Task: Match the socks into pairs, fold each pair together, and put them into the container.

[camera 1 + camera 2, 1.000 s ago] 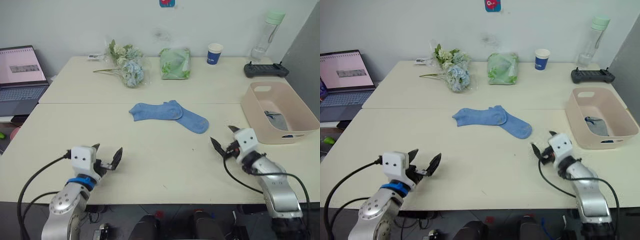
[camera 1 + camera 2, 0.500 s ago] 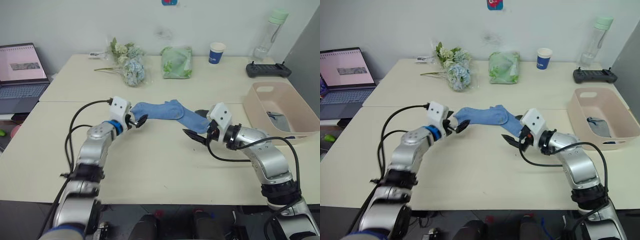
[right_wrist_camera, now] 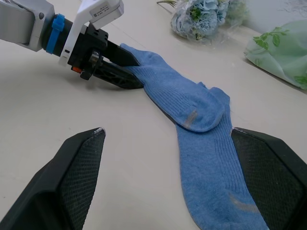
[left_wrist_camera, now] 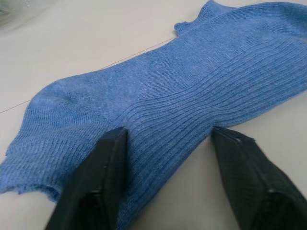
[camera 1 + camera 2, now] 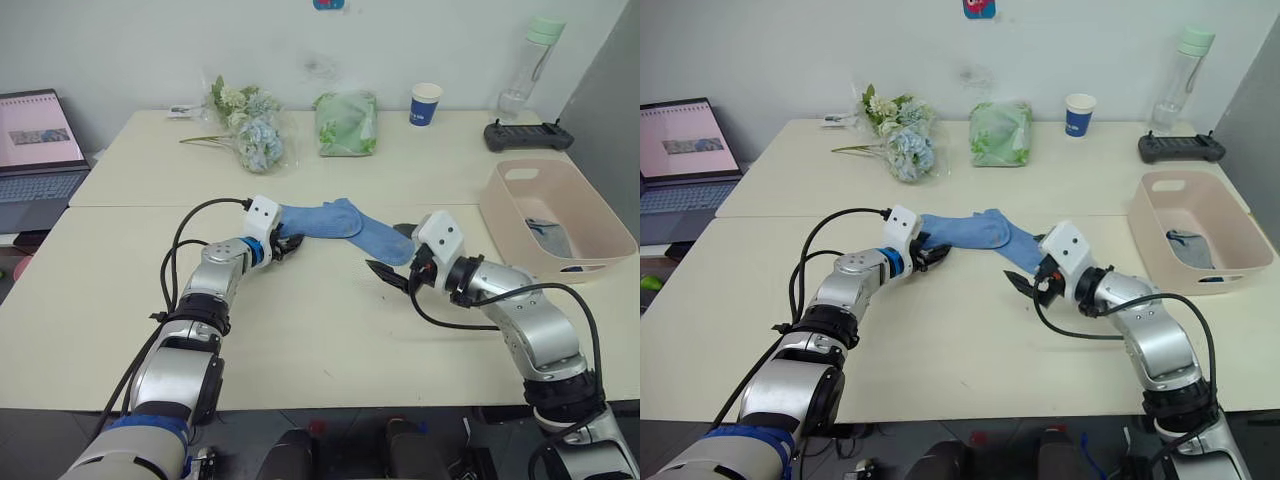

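Two light blue socks lie overlapping at the table's middle, one (image 5: 320, 220) to the left and one (image 5: 385, 240) angled toward the right. My left gripper (image 5: 285, 243) is open at the left sock's end, its fingers (image 4: 112, 153) resting on the knit with the sock (image 4: 192, 81) stretching away between them. My right gripper (image 5: 393, 252) is open just in front of the right sock's near end (image 3: 216, 158), not touching it. The pale pink container (image 5: 500, 215) stands at the right, with a grey sock (image 5: 548, 235) inside.
Along the back stand a bunch of flowers (image 5: 250, 135), a green bag (image 5: 348, 122), a blue paper cup (image 5: 426, 104), a water bottle (image 5: 525, 65) and a black controller (image 5: 525, 135). A laptop (image 5: 35, 150) sits at the far left.
Both arms reached from the table's front edge up to the light blue socks. Over the last half second the left gripper slid right onto the left sock's end; the right gripper barely moved.
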Available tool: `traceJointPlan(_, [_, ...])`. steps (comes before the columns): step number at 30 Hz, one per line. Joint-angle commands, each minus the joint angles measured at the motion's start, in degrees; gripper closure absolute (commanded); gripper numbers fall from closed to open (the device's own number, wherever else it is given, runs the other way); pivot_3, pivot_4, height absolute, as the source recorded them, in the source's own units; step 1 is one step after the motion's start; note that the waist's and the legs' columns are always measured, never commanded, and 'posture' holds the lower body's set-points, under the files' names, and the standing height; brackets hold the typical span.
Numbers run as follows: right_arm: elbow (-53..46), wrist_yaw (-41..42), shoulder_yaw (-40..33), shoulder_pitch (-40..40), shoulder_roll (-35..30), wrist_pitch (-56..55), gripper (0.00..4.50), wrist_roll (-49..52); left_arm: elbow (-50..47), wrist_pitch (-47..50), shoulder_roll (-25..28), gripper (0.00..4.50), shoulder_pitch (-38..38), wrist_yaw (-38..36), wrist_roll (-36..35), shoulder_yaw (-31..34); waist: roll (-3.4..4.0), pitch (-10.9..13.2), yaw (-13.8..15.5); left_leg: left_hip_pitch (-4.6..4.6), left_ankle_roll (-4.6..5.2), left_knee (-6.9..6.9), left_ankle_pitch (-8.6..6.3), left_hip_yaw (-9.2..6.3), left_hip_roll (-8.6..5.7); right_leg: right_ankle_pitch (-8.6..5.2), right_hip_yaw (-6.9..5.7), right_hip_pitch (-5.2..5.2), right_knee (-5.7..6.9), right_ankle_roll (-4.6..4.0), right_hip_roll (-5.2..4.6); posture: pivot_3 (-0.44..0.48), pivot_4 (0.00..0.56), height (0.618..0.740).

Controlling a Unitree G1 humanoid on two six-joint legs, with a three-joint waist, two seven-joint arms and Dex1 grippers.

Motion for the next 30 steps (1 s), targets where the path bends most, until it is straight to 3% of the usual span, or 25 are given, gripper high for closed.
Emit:
traceJointPlan(1, [-2.48, -0.26, -1.44, -0.39, -0.39, -0.31, 0.0, 1.01, 0.17, -0.72, 0.22, 3.03, 0.46, -0.26, 0.76, 0.23, 0.0, 0.0, 0.0, -0.01, 0.0, 0.0, 0.0, 0.01, 0.0, 0.0, 0.0, -0.03, 0.02, 0.0, 0.0, 0.0, 0.15, 0.74])
traceJointPlan(6, [-2.22, 0.17, -0.86, -0.54, -0.35, -0.68, 0.0, 1.08, -4.54, -0.54, 0.38, 4.45, 3.02, -1.3, 0.75, 0.11, 0.0, 0.0, -0.04, -0.06, 0.0, 0.02, 0.0, 0.04, -0.02, -0.01, 0.01, -0.1, 0.05, 0.01, 0.0, 0.0, 0.15, 0.74])
traceJointPlan(7, [-2.3, 0.22, -0.79, -0.5, -0.32, -0.68, 0.0, 1.12, -6.0, -0.22, 0.45, 4.45, 3.78, -1.54, 0.66, 0.06, 0.0, 0.0, -0.06, -0.07, 0.0, 0.02, 0.0, 0.09, -0.01, -0.01, 0.02, -0.15, 0.09, 0.01, -0.01, 0.0, 0.15, 0.74])
traceJointPlan(13, [-1.94, 5.56, 0.44, 1.05, -3.7, -2.33, 0.0, 2.03, -51.5, 15.99, 8.31, 4.45, 28.73, -10.43, -6.15, -1.75, 0.01, 0.0, -0.77, -0.09, -0.01, -0.11, 0.0, 0.16, 0.09, -0.01, 0.15, -0.32, 0.12, 0.01, -0.09, 0.0, 0.15, 0.74])
traceJointPlan(18, [-1.26, 8.37, -0.25, 1.77, -5.59, -2.49, 0.0, 3.88, -73.57, 21.54, 17.48, 4.45, 43.88, -16.67, -10.55, -1.66, 0.03, 0.0, -0.37, -0.02, -0.01, -0.18, 0.0, 0.16, 0.16, 0.0, 0.17, -0.26, 0.12, -0.01, -0.08, 0.0, 0.15, 0.74])
traceJointPlan(22, [0.1, 9.66, -0.31, 1.29, -6.41, -2.77, 0.0, 4.15, -80.18, 20.2, 22.47, 4.45, 49.97, -19.09, -10.74, -1.69, 0.03, 0.01, 0.09, 0.03, 0.0, -0.19, -0.01, 0.18, 0.13, -0.01, 0.16, -0.2, 0.1, -0.02, -0.08, 0.0, 0.15, 0.74])
traceJointPlan(27, [2.76, 10.46, 0.85, 0.37, -5.46, -2.78, 0.0, 4.48, -76.32, 12.28, 24.07, 4.45, 52.86, -15.35, -2.86, -2.81, 0.02, 0.01, 0.2, 0.01, 0.0, -0.19, -0.01, 0.18, 0.13, -0.01, 0.13, -0.17, 0.03, -0.02, -0.09, 0.0, 0.15, 0.74])
traceJointPlan(30, [5.04, 9.8, 2.83, 0.3, -4.36, -1.35, 0.0, 3.72, -74.39, 10.5, 22.18, 3.81, 53.49, -11.42, -1.12, -1.58, 0.02, 0.01, 0.15, 0.01, 0.0, -0.21, -0.01, 0.18, 0.14, -0.01, 0.12, -0.17, 0.04, -0.02, -0.09, 0.0, 0.15, 0.74])
